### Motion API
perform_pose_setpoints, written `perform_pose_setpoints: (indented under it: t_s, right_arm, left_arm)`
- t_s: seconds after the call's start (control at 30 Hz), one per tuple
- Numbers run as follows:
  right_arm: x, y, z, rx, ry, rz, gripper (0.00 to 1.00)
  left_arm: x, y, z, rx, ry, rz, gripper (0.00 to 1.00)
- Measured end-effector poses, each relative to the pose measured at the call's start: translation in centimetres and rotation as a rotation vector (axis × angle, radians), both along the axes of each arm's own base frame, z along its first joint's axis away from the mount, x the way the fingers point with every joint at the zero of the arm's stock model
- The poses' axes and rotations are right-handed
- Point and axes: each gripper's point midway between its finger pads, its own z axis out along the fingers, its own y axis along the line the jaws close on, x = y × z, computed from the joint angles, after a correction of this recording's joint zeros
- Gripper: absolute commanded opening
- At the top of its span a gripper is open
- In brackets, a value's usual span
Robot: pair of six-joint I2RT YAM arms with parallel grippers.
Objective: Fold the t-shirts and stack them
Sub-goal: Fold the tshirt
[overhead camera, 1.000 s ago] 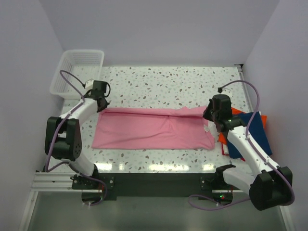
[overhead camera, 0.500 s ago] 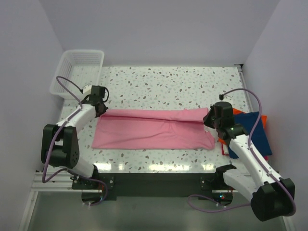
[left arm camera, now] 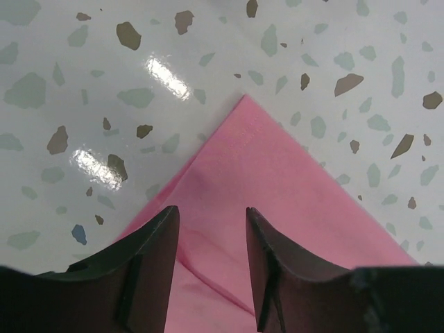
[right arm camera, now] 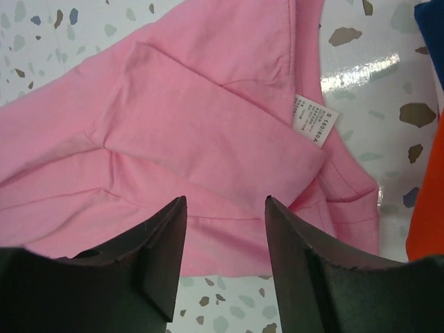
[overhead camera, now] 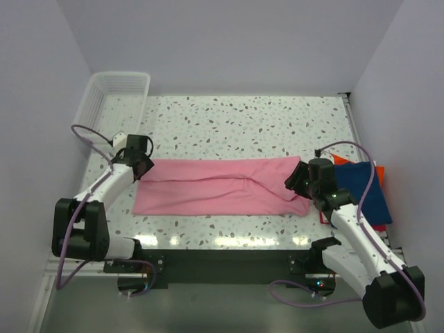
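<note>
The pink shirt is lying along the near half of the table as a long band, its sides already turned in lengthwise, so the first folds are looking done. The left gripper is hovering over the band's far-left corner with its jaws standing apart and nothing between them, only cloth showing below. The right gripper is hanging over the collar end, by the label, jaws likewise apart and clamping nothing. At the right edge of the table the navy shirt is sitting folded on top of the orange shirt (three of the four seem finished and stacked, a red one among them). The basket is sitting at the far-left corner, well apart from the cloth. What is remaining, by my reading: the band is needing a fold or two across its length to make a rectangle like the others, and then carrying onto the pile at the right edge
</note>
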Motion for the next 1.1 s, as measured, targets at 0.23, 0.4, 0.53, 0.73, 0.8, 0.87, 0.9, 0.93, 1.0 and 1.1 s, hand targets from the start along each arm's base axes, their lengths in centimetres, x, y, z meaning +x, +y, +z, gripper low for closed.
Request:
perform_pose_setpoints:
  t_s: [0.23, 0.4, 0.53, 0.73, 0.8, 0.87, 0.9, 0.93, 1.0, 1.1]
  right_arm:
    - [0.0, 0.4, 0.7, 0.014, -0.010, 0.022, 0.58]
    - [2.5, 1.2, 0.4, -0.014, 0.053, 0.058, 0.57]
    - [5.7, 2.1, -0.1, -0.045, 0.095, 0.101, 0.54]
    - [9.4, 3.3, -1.4, -0.087, 0.129, 0.146, 0.54]
    - [10.1, 3.9, -1.6, -0.100, 0.132, 0.162, 0.54]
    - [11.0, 4.6, -1.7, -0.124, 0.127, 0.180, 0.54]
    - [11.4, 5.2, -1.7, -0.134, 0.124, 0.193, 0.54]
    - [11.8, 5.7, -1.8, -0.143, 0.119, 0.204, 0.54]
    - [12.5, 6.6, -1.9, -0.164, 0.112, 0.220, 0.54]
    - [12.9, 7.4, -2.8, -0.203, 0.124, 0.232, 0.51]
  left_arm:
    - [0.3, -0.4, 2.7, -0.043, -0.121, -0.002, 0.43]
    - [1.6, -2.9, 2.8, -0.118, -0.152, -0.098, 0.40]
    - [1.8, -6.2, 1.7, -0.184, -0.113, -0.247, 0.40]
    - [1.4, -9.4, 2.2, -0.251, -0.090, -0.459, 0.41]
    - [1.2, -10.3, 2.7, -0.271, -0.092, -0.529, 0.41]
    - [0.8, -11.1, 3.1, -0.289, -0.092, -0.596, 0.42]
    - [0.5, -11.5, 3.3, -0.295, -0.093, -0.628, 0.42]
    - [0.3, -11.6, 3.5, -0.295, -0.093, -0.654, 0.42]
    - [-0.2, -11.9, 4.1, -0.288, -0.101, -0.703, 0.42]
    - [-0.7, -12.0, 5.2, -0.265, -0.127, -0.756, 0.42]
